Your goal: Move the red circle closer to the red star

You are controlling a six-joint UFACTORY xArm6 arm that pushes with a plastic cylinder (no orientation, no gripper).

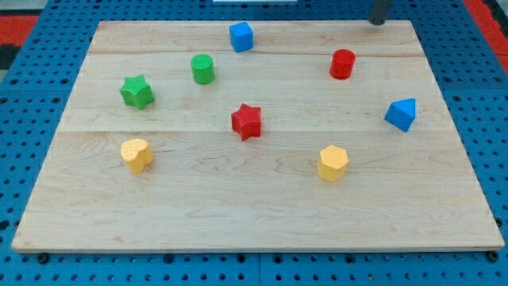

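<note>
**Kid:** Where is your pincer? Is it wide or holding something?

**Helper:** You have no pincer here, so I cannot tell you wide or narrow. You have a dark rod. Its end, my tip (379, 23), sits at the view's top right, right at the far edge of the tabletop (254, 214). It touches no block.

**Kid:** What is closest to it?

**Helper:** The red circle (342, 63), just below and a bit to the view's left. It stands apart from the red star (247, 121), which sits near the middle.

**Kid:** Why is the rod way up there?

**Helper:** I think it helps you. From behind the circle, you can push it down and left, toward the star. The blue cube (241, 36) and yellow block (332, 163) stay out of that path.
</note>
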